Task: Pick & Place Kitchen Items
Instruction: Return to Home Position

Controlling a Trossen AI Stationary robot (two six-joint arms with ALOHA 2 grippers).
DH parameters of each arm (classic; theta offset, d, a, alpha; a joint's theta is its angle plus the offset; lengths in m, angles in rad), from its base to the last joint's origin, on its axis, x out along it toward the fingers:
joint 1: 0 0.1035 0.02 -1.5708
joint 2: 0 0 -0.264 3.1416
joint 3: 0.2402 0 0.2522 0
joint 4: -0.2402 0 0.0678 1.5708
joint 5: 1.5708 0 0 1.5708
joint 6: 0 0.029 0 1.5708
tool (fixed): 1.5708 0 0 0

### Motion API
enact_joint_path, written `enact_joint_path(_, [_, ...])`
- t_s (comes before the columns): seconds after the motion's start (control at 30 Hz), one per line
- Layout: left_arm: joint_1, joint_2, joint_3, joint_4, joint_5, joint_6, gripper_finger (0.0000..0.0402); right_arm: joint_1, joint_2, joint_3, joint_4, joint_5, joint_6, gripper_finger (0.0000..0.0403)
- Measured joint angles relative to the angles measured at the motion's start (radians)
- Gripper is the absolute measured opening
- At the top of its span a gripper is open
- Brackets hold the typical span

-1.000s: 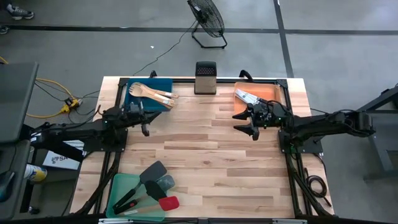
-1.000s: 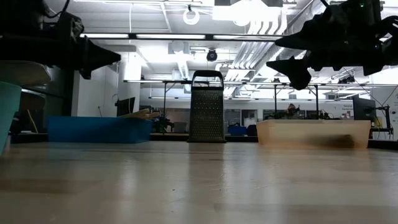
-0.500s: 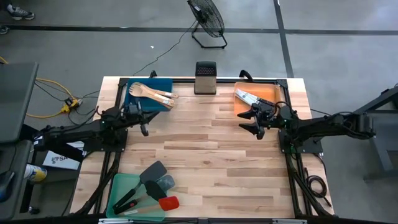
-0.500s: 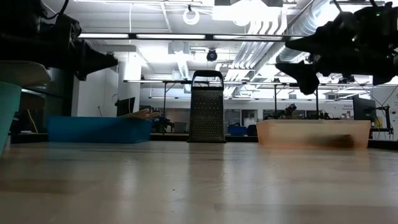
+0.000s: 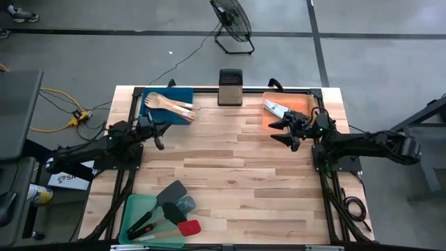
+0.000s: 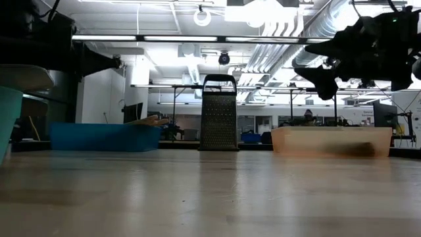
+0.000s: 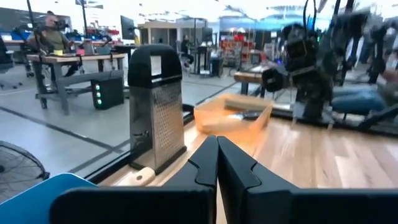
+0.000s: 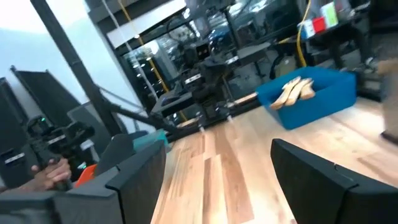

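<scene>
Above the desk [image 5: 230,167], we held the left pincer [image 5: 159,141] closed beside the blue tray [image 5: 182,93]; the right pincer [image 5: 284,134], fingers apart, hovered by the orange tray [image 5: 304,104].

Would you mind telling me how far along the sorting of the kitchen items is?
Done, it seems: wooden spoons lie in the blue tray, knives in the orange tray, spatulas in the green tray. In hand: nothing; the left pincer is shut and empty, the right pincer open, both above the table. Left: no loose utensil shows, so probably only the return home.
</scene>
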Motion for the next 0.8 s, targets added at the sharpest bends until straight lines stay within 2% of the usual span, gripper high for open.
enact_joint_path(0.1, [0.000, -0.064, 0.000, -0.050, -0.005, -0.038, 0.0000, 0.009, -0.060, 0.000, -0.034, 0.066, -0.014, 0.0283])
enact_joint_path(0.3, [-0.001, -0.057, 0.030, -0.113, -0.061, -0.045, 0.0000, 0.146, -0.231, 0.000, -0.275, 0.447, -0.148, 0.0283])
enact_joint_path(0.47, [0.000, -0.057, 0.043, -0.145, -0.109, -0.075, 0.0000, 0.243, -0.384, 0.000, -0.456, 0.555, -0.162, 0.0283])
enact_joint_path(0.6, [0.000, -0.057, 0.046, -0.155, -0.149, -0.095, 0.0000, 0.293, -0.532, 0.000, -0.686, 0.670, -0.110, 0.0283])
enact_joint_path(0.8, [0.000, -0.057, 0.046, -0.152, -0.150, -0.092, 0.0000, 0.365, -0.732, -0.001, -0.821, 0.774, -0.149, 0.0283])
